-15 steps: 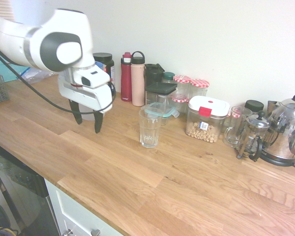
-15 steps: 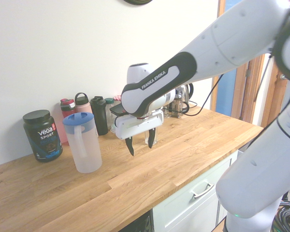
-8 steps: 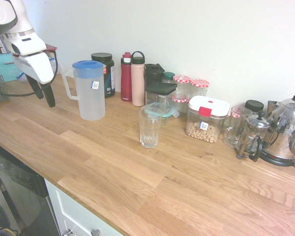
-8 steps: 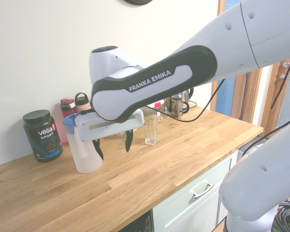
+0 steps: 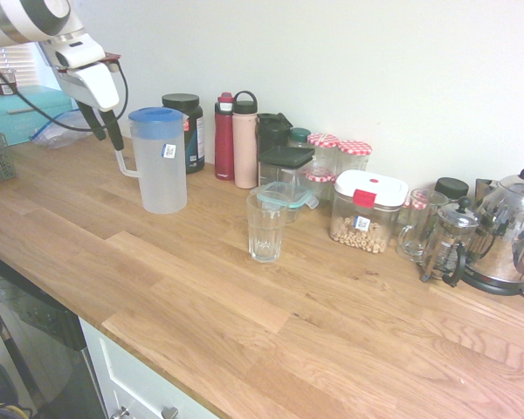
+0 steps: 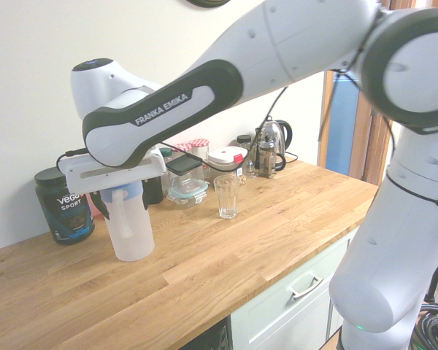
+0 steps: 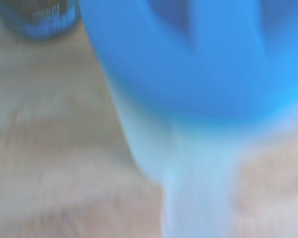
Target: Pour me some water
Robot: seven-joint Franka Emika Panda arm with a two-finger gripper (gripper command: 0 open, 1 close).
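A tall frosted pitcher (image 5: 161,166) with a blue lid (image 5: 155,115) stands upright on the wooden counter (image 5: 244,305), its side handle (image 5: 123,160) turned toward the arm. The water inside cannot be made out through the frosted wall. My gripper (image 5: 109,140) hangs open just beside the top of the handle, holding nothing. In the second exterior view the hand (image 6: 113,171) covers the top of the pitcher (image 6: 129,232). The wrist view shows the blue lid (image 7: 198,54) and the pale handle (image 7: 193,188), blurred. An empty drinking glass (image 5: 266,227) stands to the pitcher's right.
Along the wall stand a black tub (image 5: 186,122), a red bottle (image 5: 224,138), a pink bottle (image 5: 244,144), several jars, a clear container with a white lid, a French press (image 5: 448,243) and a steel kettle (image 5: 509,231). A lidded glass box (image 5: 288,195) sits behind the glass.
The arm has swung away from the glass, past the front of the pitcher, to its handle side. The gripper stayed open throughout. Pitcher and glass have not moved.
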